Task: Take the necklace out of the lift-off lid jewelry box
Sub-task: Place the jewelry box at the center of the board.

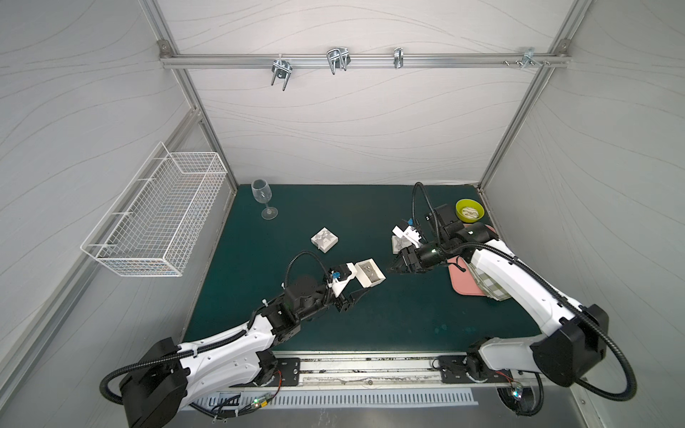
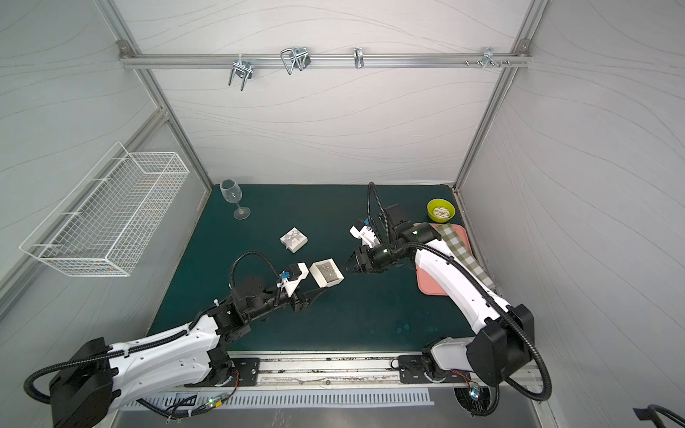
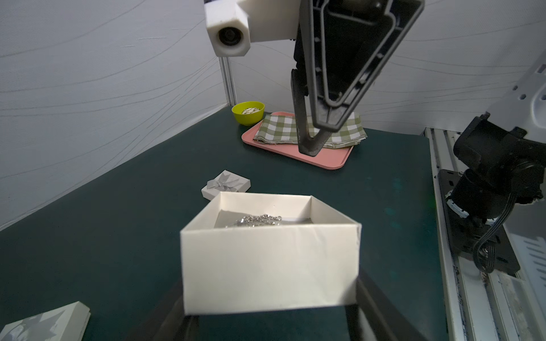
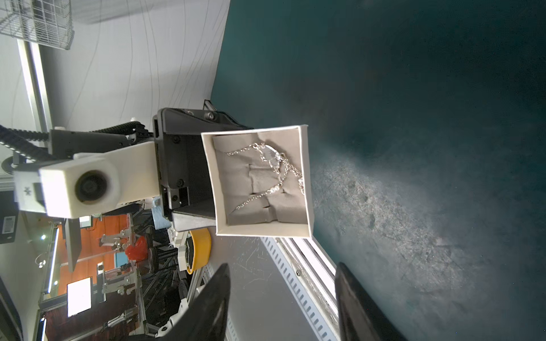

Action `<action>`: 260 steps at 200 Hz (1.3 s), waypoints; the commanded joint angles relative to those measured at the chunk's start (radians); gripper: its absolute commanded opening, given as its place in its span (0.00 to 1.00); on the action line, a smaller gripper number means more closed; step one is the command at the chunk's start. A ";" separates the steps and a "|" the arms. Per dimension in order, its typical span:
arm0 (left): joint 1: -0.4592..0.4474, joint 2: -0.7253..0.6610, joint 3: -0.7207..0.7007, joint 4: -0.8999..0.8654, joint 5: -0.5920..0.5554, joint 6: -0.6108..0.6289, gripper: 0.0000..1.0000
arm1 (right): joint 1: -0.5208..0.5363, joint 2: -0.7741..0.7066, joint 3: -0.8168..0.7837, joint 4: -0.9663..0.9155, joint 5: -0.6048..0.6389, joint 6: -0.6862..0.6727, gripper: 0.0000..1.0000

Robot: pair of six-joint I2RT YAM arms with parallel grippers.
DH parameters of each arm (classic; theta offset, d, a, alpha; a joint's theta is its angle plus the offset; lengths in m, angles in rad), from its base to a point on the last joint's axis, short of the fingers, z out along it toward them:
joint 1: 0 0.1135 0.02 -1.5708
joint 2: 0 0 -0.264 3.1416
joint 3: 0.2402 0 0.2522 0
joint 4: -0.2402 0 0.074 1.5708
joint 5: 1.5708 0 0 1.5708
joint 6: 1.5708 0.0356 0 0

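The left arm (image 1: 230,344) stretches forward, low over the table, and the left gripper (image 1: 361,291) is clamped on the sides of an open box (image 1: 370,274). The right arm (image 1: 519,292) bends inward. The right gripper (image 1: 390,268) points toward the left one, fingers apart, holding nothing.

The box (image 1: 370,273) sits between my left fingers (image 3: 375,310) at the middle of the bench (image 1: 370,326), with the necklace (image 4: 274,165) in it. My right fingers (image 4: 353,301) hang just right of the box, apart from it. The lid (image 1: 324,239) lies on the bench behind the box, to its left. A small box (image 3: 226,184) lies behind my right fingers. A glass (image 1: 262,198) stands near the far left corner and a bowl (image 1: 469,210) in the far right corner. Before the bowl, a tray (image 1: 461,283) lies along the right edge with a cloth (image 3: 280,130) on it. A basket (image 1: 159,218) hangs on the left wall.
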 commanded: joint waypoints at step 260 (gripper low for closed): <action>0.001 -0.012 0.059 -0.066 0.027 0.001 0.55 | 0.094 0.176 0.044 0.091 0.065 0.046 0.00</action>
